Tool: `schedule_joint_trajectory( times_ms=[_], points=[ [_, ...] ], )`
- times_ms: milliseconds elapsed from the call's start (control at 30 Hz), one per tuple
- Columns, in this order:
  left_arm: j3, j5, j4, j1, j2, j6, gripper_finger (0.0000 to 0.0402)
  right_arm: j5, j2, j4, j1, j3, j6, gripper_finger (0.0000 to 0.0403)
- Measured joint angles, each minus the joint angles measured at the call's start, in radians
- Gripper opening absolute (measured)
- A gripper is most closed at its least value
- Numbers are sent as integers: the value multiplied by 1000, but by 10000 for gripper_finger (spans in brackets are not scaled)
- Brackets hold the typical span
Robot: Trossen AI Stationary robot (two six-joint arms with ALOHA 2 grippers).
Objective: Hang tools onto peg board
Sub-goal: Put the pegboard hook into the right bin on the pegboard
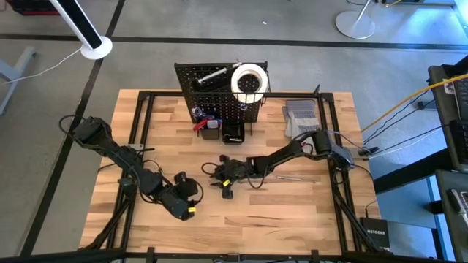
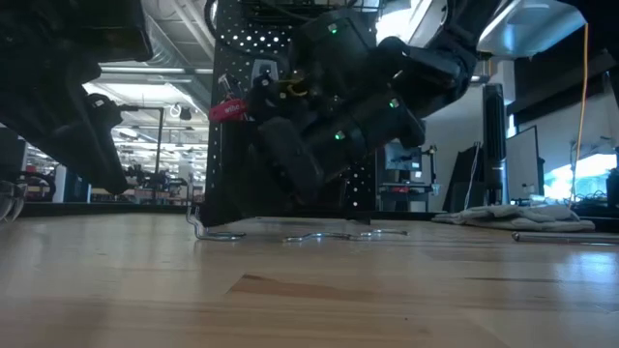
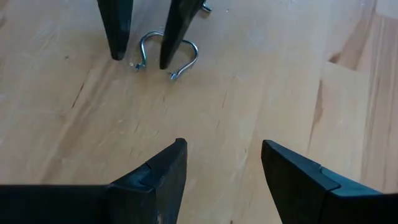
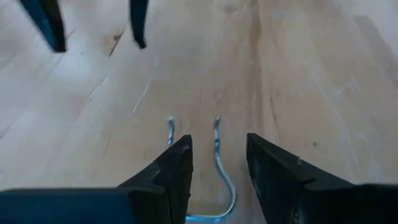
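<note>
The black peg board [image 1: 216, 88] stands upright at the table's far middle, with a white tape roll [image 1: 248, 79], a silver tool [image 1: 212, 75] and a red-handled tool [image 1: 199, 126] on it. A silver wire hook [image 4: 217, 174] lies flat on the table in front of it. My right gripper [image 4: 217, 146] is open and low over the hook [image 3: 168, 53], its fingers [image 3: 118, 31] slanting down on either side of one prong of it. My left gripper [image 3: 224, 155] is open just left of it, near the table [image 1: 196, 193], touching nothing. My right gripper comes down from above over the wire hook's two prongs [image 4: 171, 127], one of which lies on the table between its open fingers. I cannot tell whether either finger touches the wire.
Grey gloves [image 1: 301, 117] lie right of the peg board. A thin metal rod [image 1: 296, 177] lies on the table under the right arm. Small black bins [image 1: 232, 133] sit at the board's foot. Bare wood stretches along the near edge [image 1: 278, 226].
</note>
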Motion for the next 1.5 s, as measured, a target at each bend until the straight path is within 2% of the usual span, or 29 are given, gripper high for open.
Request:
schedule_joint_trajectory(
  times_ms=[300, 567, 667, 833, 1000, 1233, 1367, 1500],
  points=[
    [0, -32, 11, 1, 0, -74, 194, 12, 13, 45, 0, 0, 0, 119],
    [0, -67, 13, 2, 0, -79, 194, -4, 45, 66, 0, 3, 0, 111],
    [0, -105, 13, 3, 0, -71, 194, -2, 47, 68, 0, 3, 0, 87],
    [0, -126, 11, 10, -1, -33, 194, 10, 47, 69, 0, 3, 0, 15],
    [0, -252, 12, 10, 5, -43, 194, 39, 38, 53, 3, 3, 0, 18],
    [0, -256, 21, 0, 8, -69, 194, 44, -130, -147, 8, 3, -53, 8],
    [0, -256, 56, 1, 8, -106, 194, 108, -248, -328, 7, 3, -118, 4],
    [0, -342, 65, 1, 8, -298, 194, 203, -366, -451, 6, -12, -166, 4]
  ],
)
